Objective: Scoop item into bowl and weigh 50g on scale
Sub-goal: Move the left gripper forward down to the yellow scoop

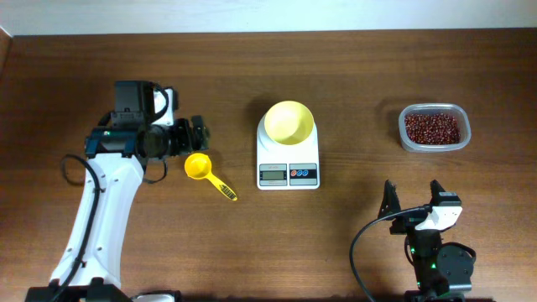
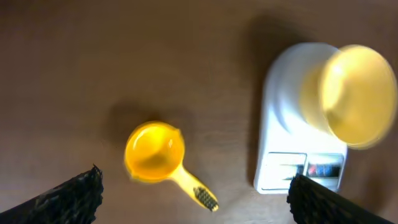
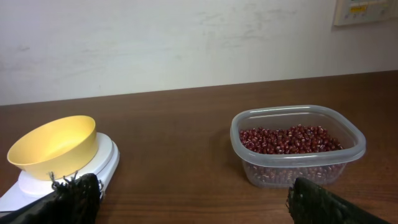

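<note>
First, centre your wide-open, empty left gripper over the handle of the yellow scoop; the right gripper idles equally wide. The beans fill the clear tub; the bowl tops the scale.

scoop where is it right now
In the overhead view the scoop lies on the robot's left side, between the scale and the open left gripper, close to the gripper but untouched, its handle angled toward the lower right.
</note>
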Motion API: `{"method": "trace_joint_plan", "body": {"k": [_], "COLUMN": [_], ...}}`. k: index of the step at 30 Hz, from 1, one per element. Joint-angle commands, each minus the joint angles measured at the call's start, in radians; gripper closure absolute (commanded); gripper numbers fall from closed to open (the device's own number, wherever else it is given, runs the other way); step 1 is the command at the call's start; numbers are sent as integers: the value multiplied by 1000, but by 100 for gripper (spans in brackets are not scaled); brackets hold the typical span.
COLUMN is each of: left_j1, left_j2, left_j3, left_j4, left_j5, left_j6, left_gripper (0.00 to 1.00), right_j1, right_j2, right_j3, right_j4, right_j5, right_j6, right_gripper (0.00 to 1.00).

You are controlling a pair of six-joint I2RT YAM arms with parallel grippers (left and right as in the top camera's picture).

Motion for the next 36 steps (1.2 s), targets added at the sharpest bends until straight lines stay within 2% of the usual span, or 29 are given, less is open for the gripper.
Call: {"method": "trace_joint_plan", "body": {"k": [1, 6, 10, 14, 21, 31, 36], "left_j1": [-1, 0, -2, -2, -2, -2, -40], "left_j2": [5, 8, 35, 106, 262, 362, 389], "left_j3": [8, 5, 4, 3, 3, 3, -10], "left_j4": [-98, -144, -136, -160, -159, -158, -98], "left_j5": [-201, -246, -246, -246, -191, -190, -195], "left_j6": [-423, -601, -686, -687, -690, -690, -690], "left_gripper": [1, 1, 1, 2, 20, 29, 32], "right_j1": [5, 5, 5, 5, 5, 5, 5], "right_j2": [-10, -10, -10, -10, -10, -10, -10], "right_j3": [-5, -5, -5, -5, -5, -5, -5], "right_j4": [-6, -6, -6, -6, -6, -6, -6], "right_j5": [12, 12, 12, 12, 12, 12, 12], "right_j6": [-1, -1, -1, -1, -1, -1, -1], "right_gripper": [1, 1, 1, 1, 1, 1, 1]}}
